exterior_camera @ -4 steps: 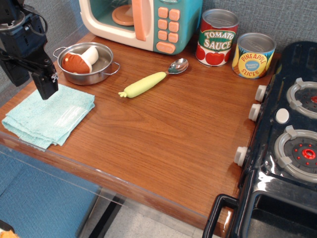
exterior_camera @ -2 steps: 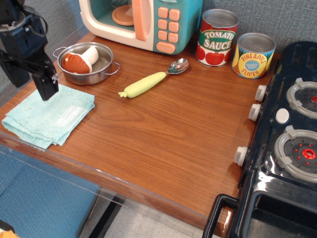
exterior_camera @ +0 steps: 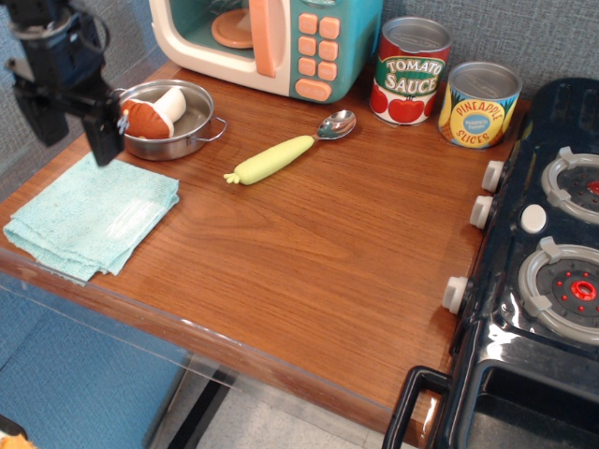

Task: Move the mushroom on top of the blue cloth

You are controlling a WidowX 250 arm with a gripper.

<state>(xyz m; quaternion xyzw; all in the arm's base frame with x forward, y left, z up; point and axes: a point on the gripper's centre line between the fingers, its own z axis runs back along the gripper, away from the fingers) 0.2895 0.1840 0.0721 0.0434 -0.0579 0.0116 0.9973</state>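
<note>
The mushroom point(exterior_camera: 154, 113), with a reddish-brown cap and a white stem, lies on its side inside the steel pan point(exterior_camera: 192, 126) at the back left. The pale aqua-blue cloth point(exterior_camera: 89, 218) lies folded on the table just in front of the pan. My black gripper point(exterior_camera: 101, 140) hangs at the pan's left rim, above the cloth's far edge, a little left of the mushroom. Its jaws stand wide open. Nothing shows in its grasp.
A spoon with a yellow-green corn-like handle point(exterior_camera: 281, 157) lies right of the pan. A toy microwave point(exterior_camera: 271, 42) stands at the back, with a tomato sauce can point(exterior_camera: 410, 70) and a pineapple can point(exterior_camera: 478, 104) beside it. A toy stove point(exterior_camera: 552, 243) fills the right side.
My gripper has moved toward the back and to the right, from over the cloth's far left corner to the pan's left rim. The mushroom, pan and cloth have not moved.
</note>
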